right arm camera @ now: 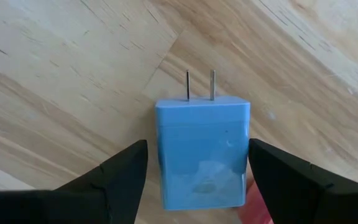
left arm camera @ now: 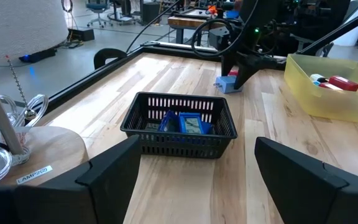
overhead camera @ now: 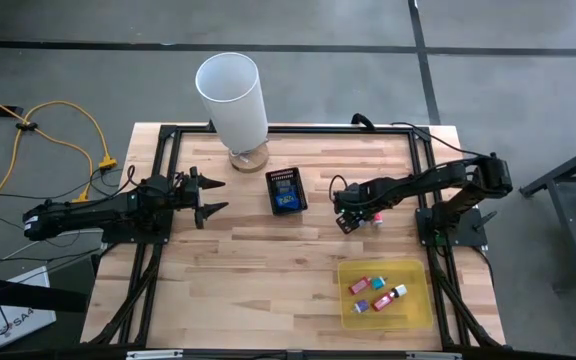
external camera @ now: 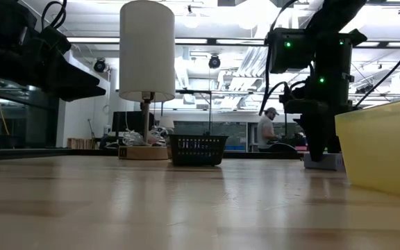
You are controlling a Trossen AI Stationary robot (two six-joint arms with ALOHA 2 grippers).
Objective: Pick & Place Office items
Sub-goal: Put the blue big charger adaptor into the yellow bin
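Both right fingers (right arm camera: 120,177) astride blue plug (right arm camera: 204,152), apart

You're looking at a pale blue plug block (right arm camera: 202,152) with silver prongs, lying on light, grained wood (overhead camera: 248,260). Beside it, dark fingers (right arm camera: 120,171) are showing. Near the block, the black mesh box (overhead camera: 286,191) is showing blue pieces (left arm camera: 180,123) inside; the translucent yellow tray (overhead camera: 416,318) is showing red, purple and white ones.
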